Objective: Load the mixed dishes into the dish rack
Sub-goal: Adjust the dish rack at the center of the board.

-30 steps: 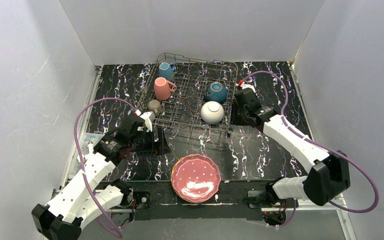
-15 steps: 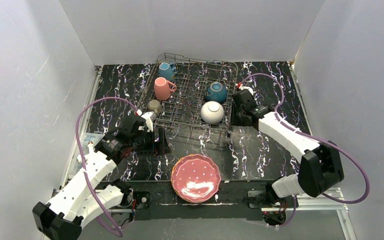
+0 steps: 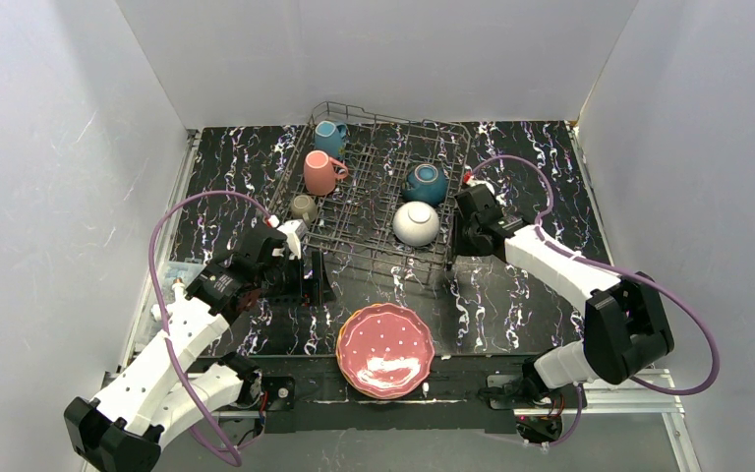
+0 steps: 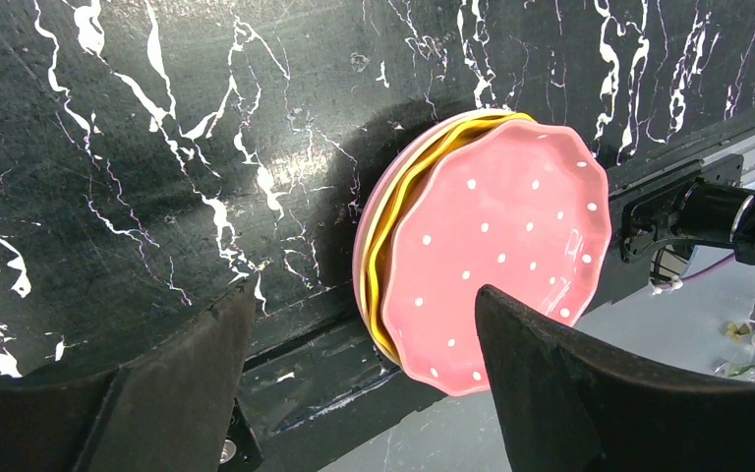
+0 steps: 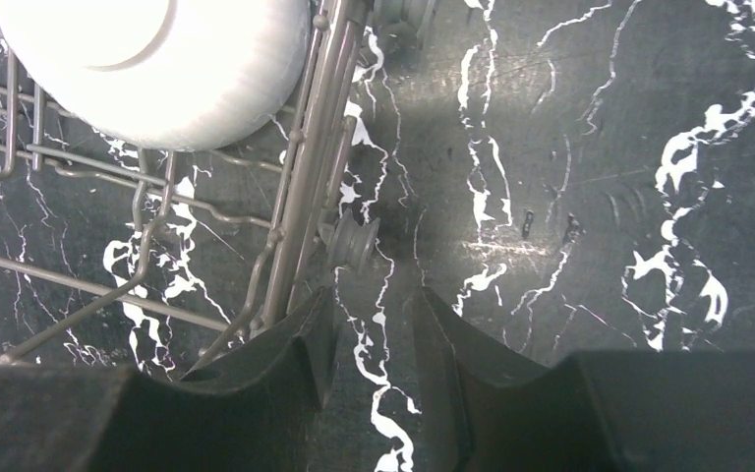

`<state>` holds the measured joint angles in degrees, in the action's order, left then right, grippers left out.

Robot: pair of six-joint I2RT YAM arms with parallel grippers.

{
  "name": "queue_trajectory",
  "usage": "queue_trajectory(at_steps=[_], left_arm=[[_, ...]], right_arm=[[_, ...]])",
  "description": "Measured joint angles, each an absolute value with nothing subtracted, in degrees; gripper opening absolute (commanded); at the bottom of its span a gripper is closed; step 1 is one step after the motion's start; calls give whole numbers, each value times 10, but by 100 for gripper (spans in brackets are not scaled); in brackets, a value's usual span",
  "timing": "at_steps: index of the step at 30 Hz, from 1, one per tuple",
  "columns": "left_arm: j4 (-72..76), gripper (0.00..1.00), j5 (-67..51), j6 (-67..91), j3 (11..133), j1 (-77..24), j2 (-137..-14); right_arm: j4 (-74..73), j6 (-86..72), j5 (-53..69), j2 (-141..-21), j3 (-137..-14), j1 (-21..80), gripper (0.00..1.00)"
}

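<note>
A: What has been loaded so far?

B: Five pieces are seen in the rack (image 3: 398,122). Three mugs (image 3: 319,172) are lined along its 9 o'clock side. Two bowls (image 3: 416,222) are turned bottom-up toward 3 o'clock, the blue one at 12 o'clock of the white one.

A: And what is left?

B: The plates (image 3: 385,346) are stacked at 6 o'clock on the table (image 3: 231,162), well apart from the rack. A pink one is on top with an orange-yellow one under it; how many lie beneath cannot be told. No plate has been racked, so the task is judged a little over halfway.

A: How are the grippers placed?

B: The left gripper (image 4: 364,295) is held at the rack's 7 o'clock corner. Its fingers are spread wide with nothing between them, and the plates are framed beyond it. The right gripper (image 5: 372,305) is set low at the rack's 4 o'clock corner, fingers parted narrowly, with nothing held in the gap. One finger lies just beside the rack's edge wire; contact cannot be told.

A: What is called for next?

B: The rack would probably be pushed and turned with the right gripper, the plates staying put.
</note>
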<state>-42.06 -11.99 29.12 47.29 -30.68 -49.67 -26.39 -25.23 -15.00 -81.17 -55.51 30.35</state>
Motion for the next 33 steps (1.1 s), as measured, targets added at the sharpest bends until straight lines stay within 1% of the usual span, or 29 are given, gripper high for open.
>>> queue_trajectory(at_steps=[6,15,27,33], left_arm=[[-421,81,-116,291,473,-307,-497],[-421,81,-113,291,473,-307,-495],[-428,83,-109,292,473,-307,-466],[-439,83,-106,292,473,-307,-455]], right_arm=[[-238,-259,-117,-803,-530,309,43],[-234,-285,-110,-787,-518,361,43],[-226,-325,-136,-788,-517,446,43],[-225,-341,-153,-809,-535,495,44]])
